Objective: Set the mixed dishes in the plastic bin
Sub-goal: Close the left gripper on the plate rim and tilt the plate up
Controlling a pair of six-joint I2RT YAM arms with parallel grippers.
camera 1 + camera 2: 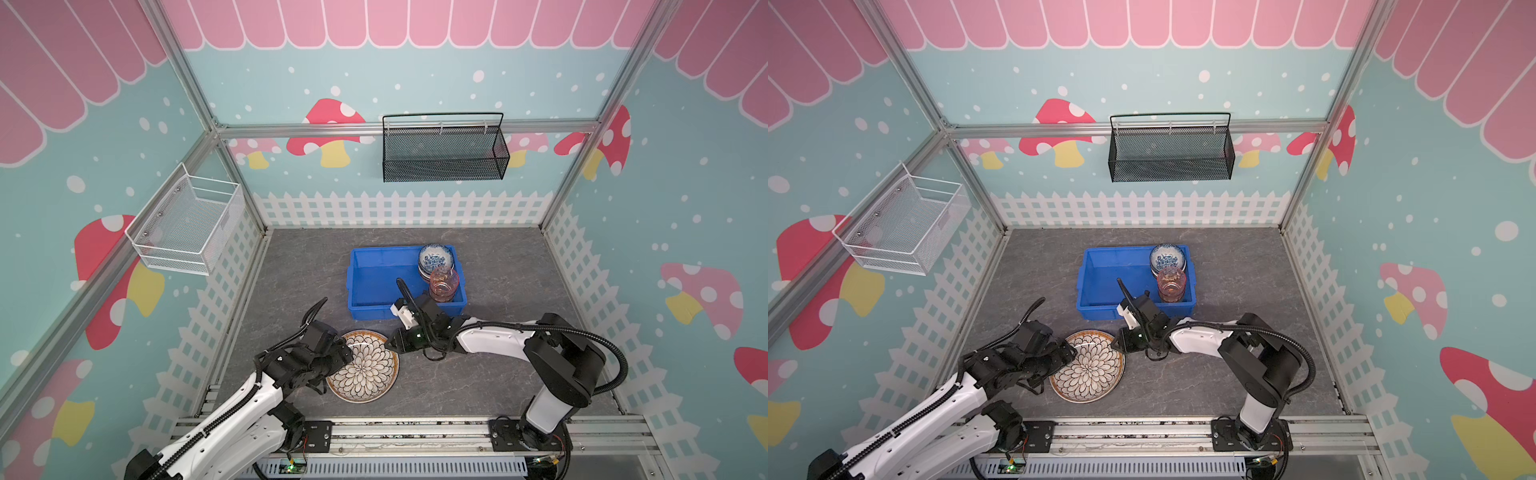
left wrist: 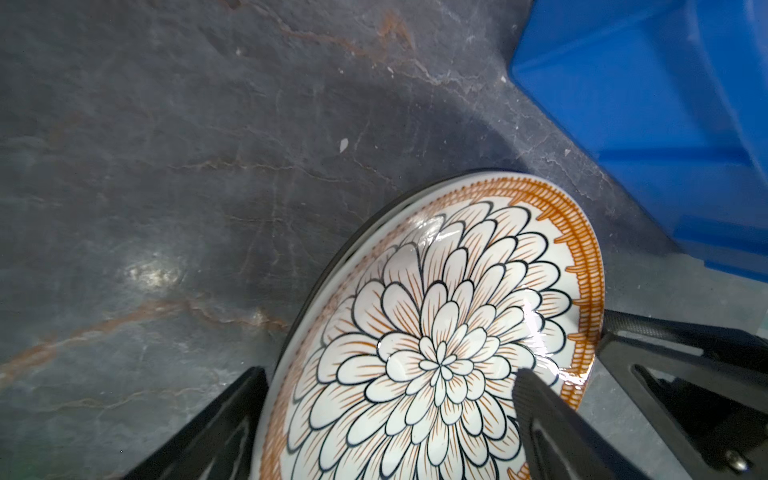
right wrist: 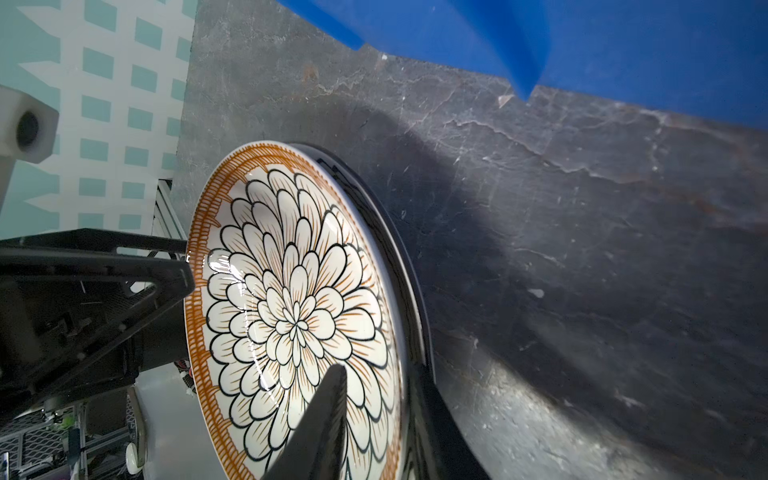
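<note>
You have the petal-pattern plate point(image 1: 365, 370) at the near middle of the table point(image 1: 498, 257), just near of the plastic bin point(image 1: 374, 286) and outside it. It is round and shallow, with a glossy white glaze, black-outlined petals hatched in brown and a brown hatched rim. The tabletop is matte grey stone-look with rusty veins.

Your right gripper point(image 1: 390, 343) pinches the plate's far right rim. The right wrist view shows one finger point(image 3: 328, 415) lying on the glazed face and the other under the edge. Your left gripper point(image 1: 348, 352) sits at the left rim with its jaws spread wide, one finger point(image 2: 540, 415) over the face and the other outside the rim.

The bin is smooth bright blue plastic, rectangular with a lipped rim. Patterned blue-and-white bowls point(image 1: 435, 257) are stacked in its far right corner, and a translucent pink cup point(image 1: 444, 284) stands just near of them.

You cannot count the bowls. In both top views the left gripper covers the plate's left edge and the right wrist hides part of the bin's near wall. Whether the plate's base touches the table is unclear.
</note>
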